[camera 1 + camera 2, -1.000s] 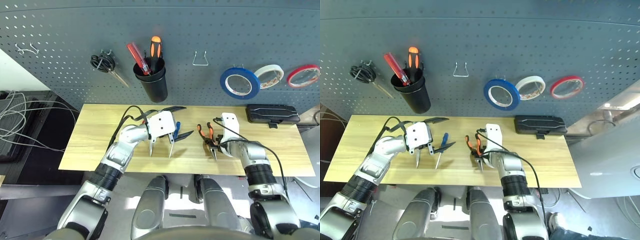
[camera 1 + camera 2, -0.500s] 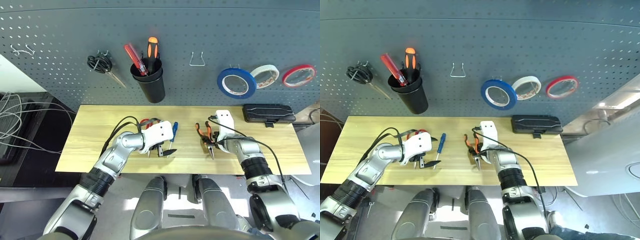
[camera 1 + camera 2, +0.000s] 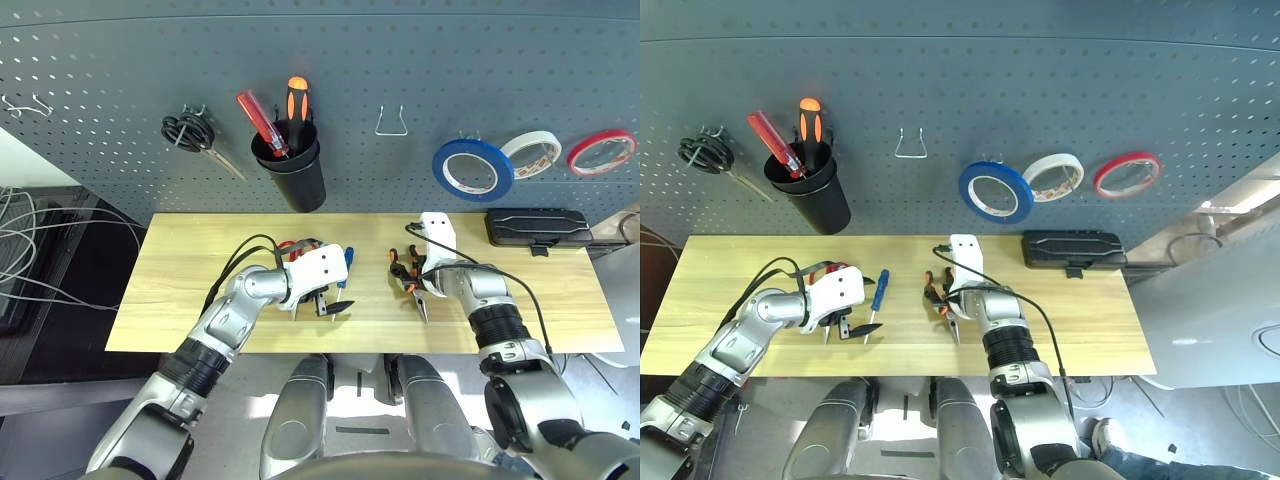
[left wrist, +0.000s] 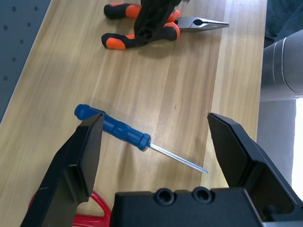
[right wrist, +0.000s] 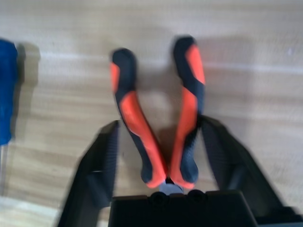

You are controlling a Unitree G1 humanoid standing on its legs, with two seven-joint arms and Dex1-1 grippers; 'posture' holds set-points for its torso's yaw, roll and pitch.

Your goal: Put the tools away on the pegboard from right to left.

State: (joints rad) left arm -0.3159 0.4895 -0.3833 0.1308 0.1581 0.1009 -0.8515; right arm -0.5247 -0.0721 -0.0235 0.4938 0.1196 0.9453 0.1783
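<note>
Reading from left to right, the black cup (image 3: 299, 184) hangs on the pegboard (image 3: 350, 60) with two handled tools standing in it. Below, on the bench (image 3: 160, 310), lie the red-handled scissors (image 4: 89, 220), partly hidden by the left gripper (image 4: 156, 116), whose fingers stand wide apart and hold nothing. Just beside is the blue screwdriver (image 4: 125, 131), probably light and rigid; its ribbed handle should give a surer hold than the slim, smooth shaft. Farther right lie the pliers (image 5: 136, 118), between the fingers of the right gripper (image 5: 158, 123). These are parted, one on each outer side of the splayed handles: one seems to touch its handle, the other is very near. The pliers are likely the heaviest piece, metal at the nose and grippy at the sleeves. As the handles may swing inward under pressure, they are best taken together, near the pivot. Above and to the right, the blue tape (image 3: 447, 165) hangs on the pegboard, apparently put away.
</note>
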